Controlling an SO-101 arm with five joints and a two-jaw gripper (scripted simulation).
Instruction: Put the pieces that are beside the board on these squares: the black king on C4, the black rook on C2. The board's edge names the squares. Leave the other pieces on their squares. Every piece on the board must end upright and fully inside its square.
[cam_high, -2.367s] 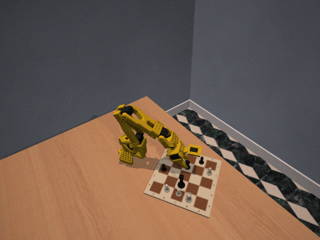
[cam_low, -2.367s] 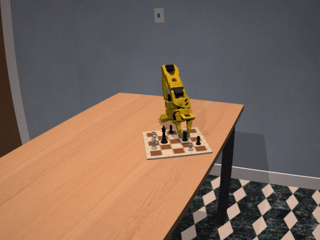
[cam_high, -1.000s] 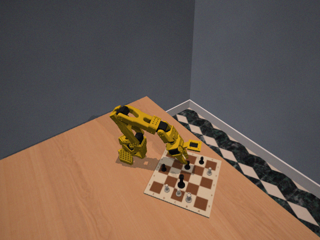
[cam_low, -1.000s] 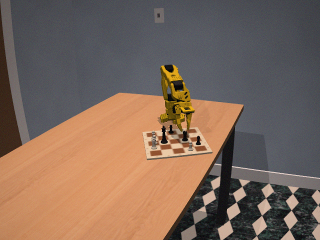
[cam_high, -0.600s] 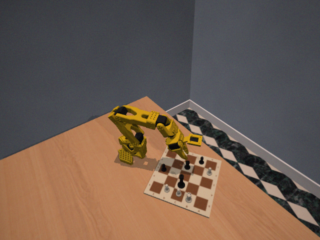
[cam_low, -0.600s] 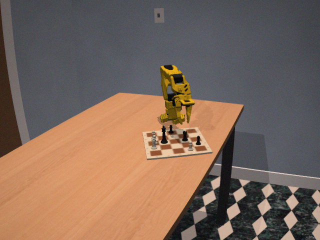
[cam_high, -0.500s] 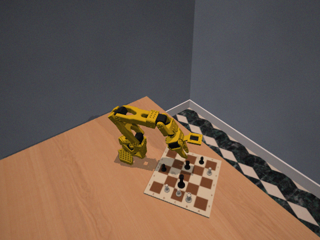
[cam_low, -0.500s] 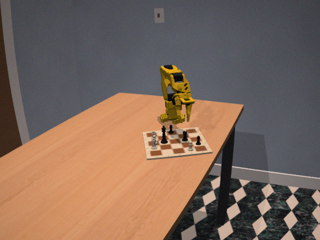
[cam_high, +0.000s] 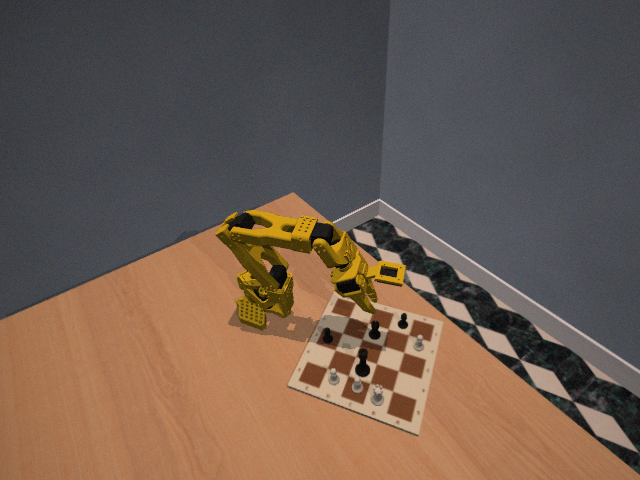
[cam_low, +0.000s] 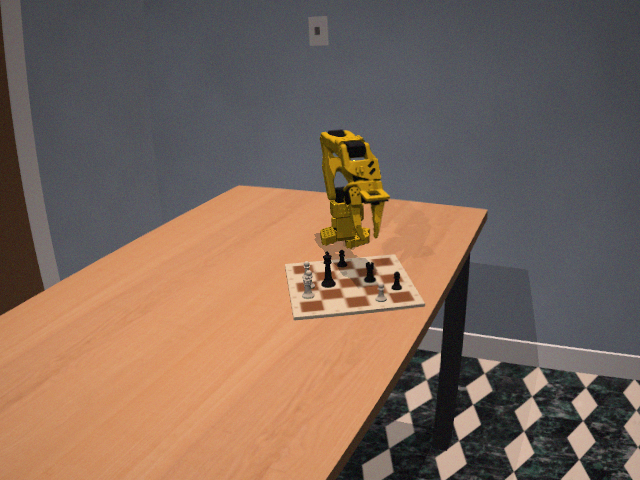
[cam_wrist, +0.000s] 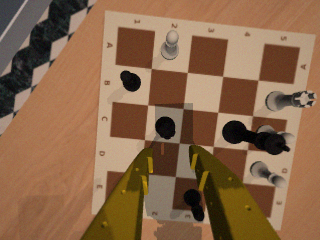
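The black rook (cam_wrist: 165, 126) stands upright on C2 of the small board (cam_high: 369, 356); it also shows in the top view (cam_high: 374, 329) and the exterior view (cam_low: 369, 272). The black king (cam_wrist: 235, 132) stands upright on C4, also seen in the top view (cam_high: 362, 362) and the exterior view (cam_low: 327, 269). My gripper (cam_wrist: 171, 152) hangs well above the board, over the D2 side of the rook, also seen in the top view (cam_high: 369, 304) and the exterior view (cam_low: 378, 227). Its fingers stand slightly apart with nothing between them.
A black pawn (cam_wrist: 131, 81) is on B1 and another (cam_wrist: 194, 200) on E3. A white pawn (cam_wrist: 171, 45) is on A2. A white rook (cam_wrist: 290, 100) and two white pawns (cam_wrist: 265, 172) are in column 5. The table edge runs just beyond row A.
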